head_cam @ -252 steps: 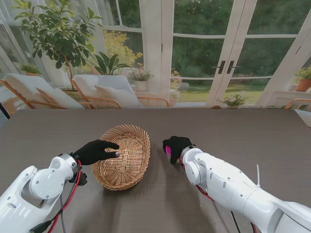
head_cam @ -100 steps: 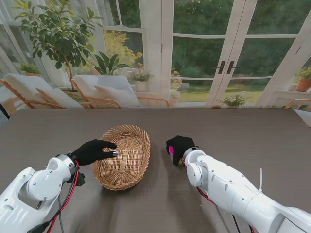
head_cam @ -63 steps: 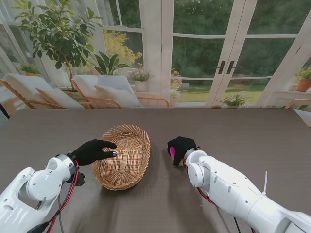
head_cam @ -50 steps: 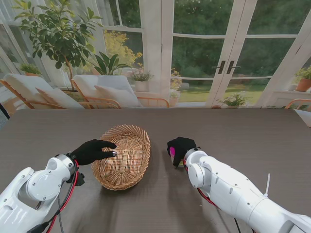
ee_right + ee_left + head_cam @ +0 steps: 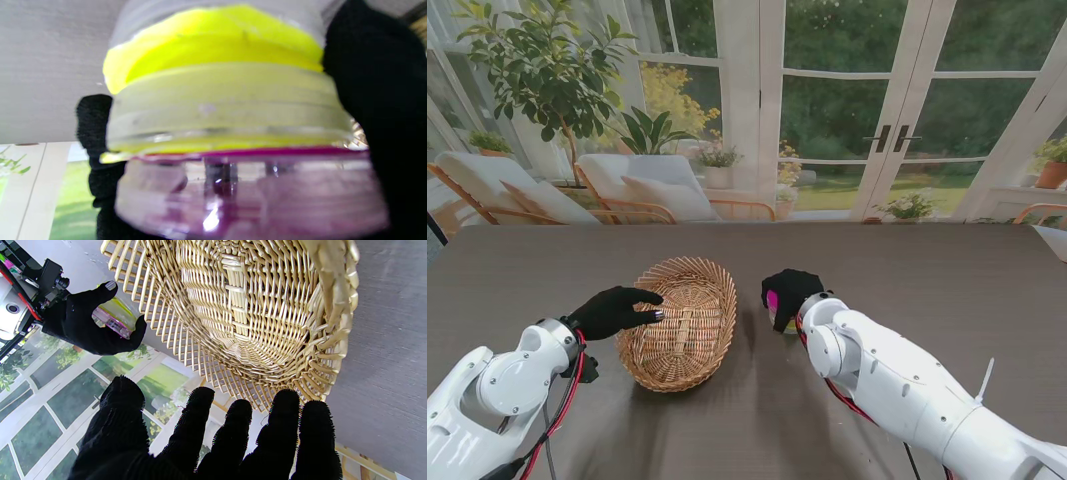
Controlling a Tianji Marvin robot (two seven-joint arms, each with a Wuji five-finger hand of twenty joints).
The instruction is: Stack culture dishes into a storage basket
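Note:
A woven wicker basket (image 5: 718, 292) stands on the dark table, left of centre; no dish shows inside it (image 5: 253, 306). My left hand (image 5: 615, 310) is open, its fingers (image 5: 233, 426) stretched over the basket's left rim. My right hand (image 5: 789, 290), just right of the basket, is shut on a stack of two culture dishes (image 5: 773, 301). The stack is a yellow dish (image 5: 217, 66) on the table side and a pink dish (image 5: 250, 193) on the palm side. The left wrist view shows that hand (image 5: 83, 326) pinching the stack (image 5: 113, 318) close to the table top.
The dark table (image 5: 907, 270) stretches far to the right and behind the basket. Beyond its far edge are chairs (image 5: 642, 190), potted plants and glass doors.
My right hand with the dish stack has risen a little. The left hand has eased back slightly along the rim.

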